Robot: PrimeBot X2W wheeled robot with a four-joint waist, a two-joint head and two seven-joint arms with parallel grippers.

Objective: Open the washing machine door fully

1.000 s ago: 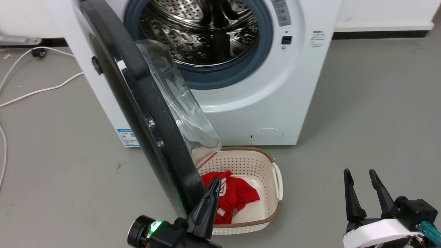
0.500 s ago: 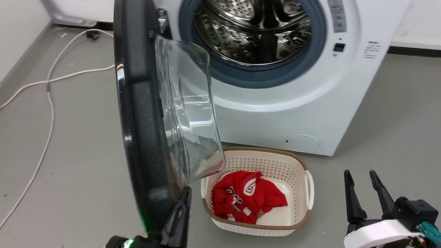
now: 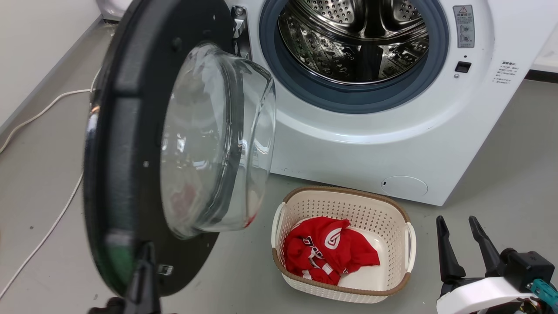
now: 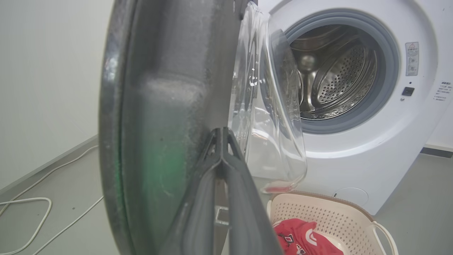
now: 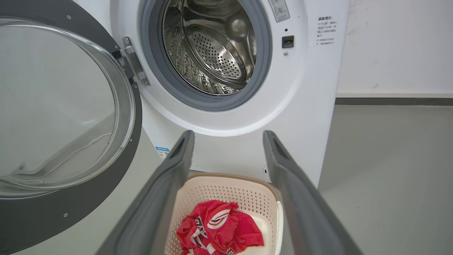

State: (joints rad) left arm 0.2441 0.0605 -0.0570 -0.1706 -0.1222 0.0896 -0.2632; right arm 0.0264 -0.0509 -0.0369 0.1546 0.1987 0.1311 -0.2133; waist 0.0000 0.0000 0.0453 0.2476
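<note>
The washing machine door (image 3: 124, 131) is swung out to the left of the white washing machine (image 3: 370, 144), its inner face and bulging glass bowl (image 3: 213, 139) turned toward me. It hangs on a metal hinge (image 3: 239, 30). My left gripper (image 3: 146, 257) is shut, its tips against the door's inner face near the lower rim. In the left wrist view its fingers (image 4: 221, 136) meet in front of the door (image 4: 159, 117). My right gripper (image 3: 455, 222) stands open at the lower right, holding nothing. It points over the basket toward the machine (image 5: 304, 106), open (image 5: 228, 136).
A cream perforated basket (image 3: 344, 191) holding a red garment (image 3: 331, 250) sits on the grey floor in front of the machine. The steel drum (image 3: 357, 39) stands open inside its grey gasket. A white cable (image 3: 48, 104) trails over the floor at the left, beside a wall.
The door has swung wider to the left and now shows its inner face. My left gripper went with it toward the lower left. The head camera has turned. The right gripper has moved level.
</note>
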